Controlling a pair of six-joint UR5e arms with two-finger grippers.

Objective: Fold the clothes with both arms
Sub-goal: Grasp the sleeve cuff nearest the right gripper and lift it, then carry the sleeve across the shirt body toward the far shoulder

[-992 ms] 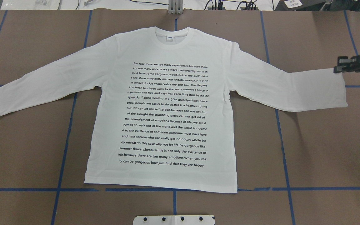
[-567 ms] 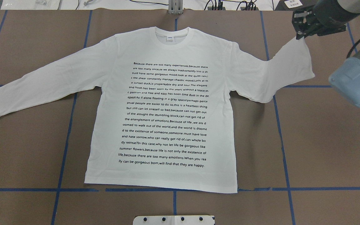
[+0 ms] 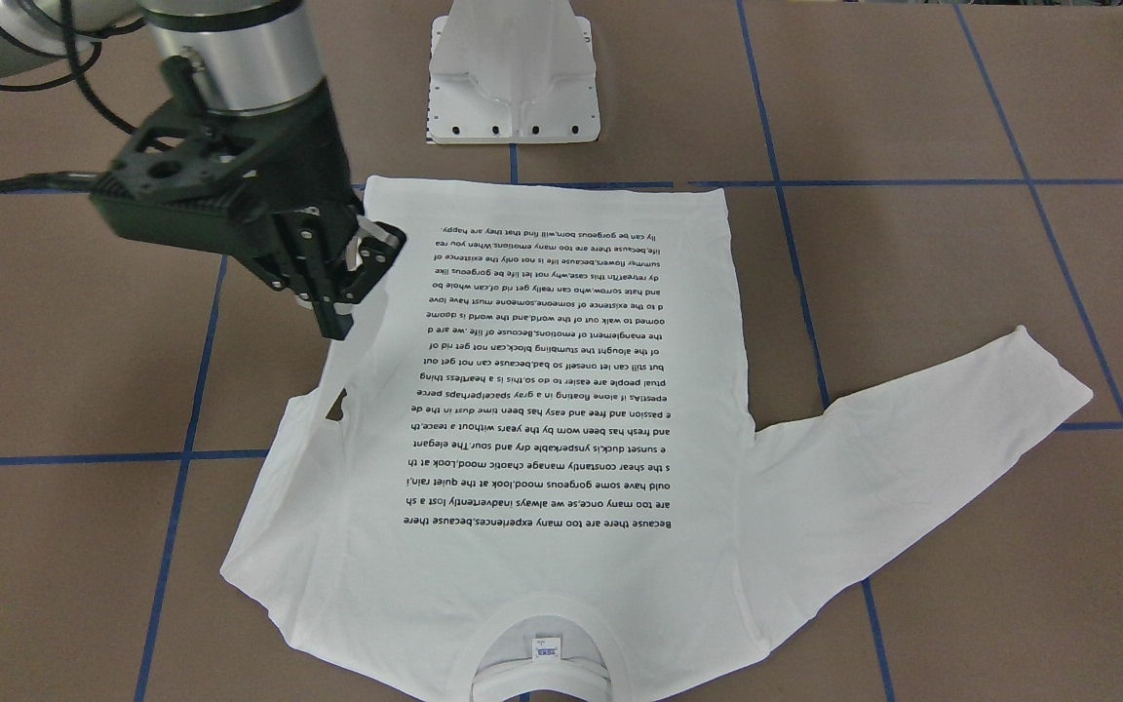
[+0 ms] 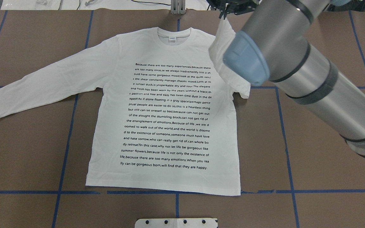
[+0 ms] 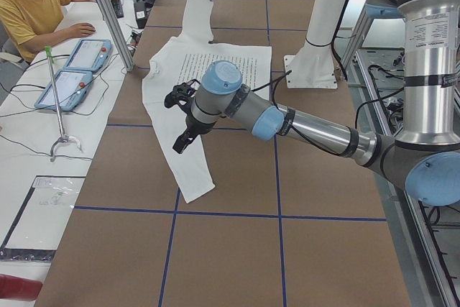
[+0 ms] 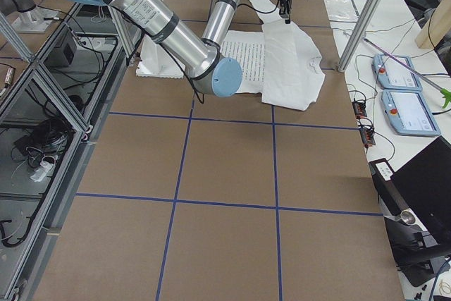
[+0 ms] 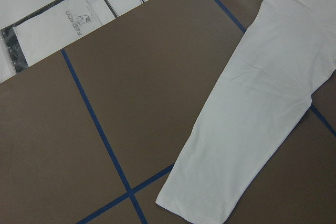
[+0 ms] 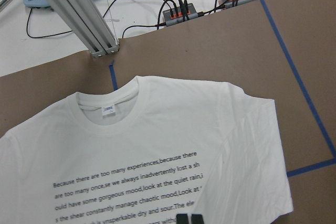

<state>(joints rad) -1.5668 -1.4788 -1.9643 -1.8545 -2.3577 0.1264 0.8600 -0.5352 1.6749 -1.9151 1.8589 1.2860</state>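
Black two-finger right gripper (image 3: 337,307) is clamped on one sleeve cuff of the white long-sleeved printed T-shirt (image 3: 542,390), holding it above the body. The shirt lies flat on the brown table (image 3: 961,292). Left gripper (image 5: 181,141): empty; whether it's open can't be told.

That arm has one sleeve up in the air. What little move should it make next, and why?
Probably swing it inward over the chest and lower it. The right gripper is shut on the sleeve at its cuff, and the sleeve hangs high above the shirt, not yet laid over the print. The other sleeve lies flat.
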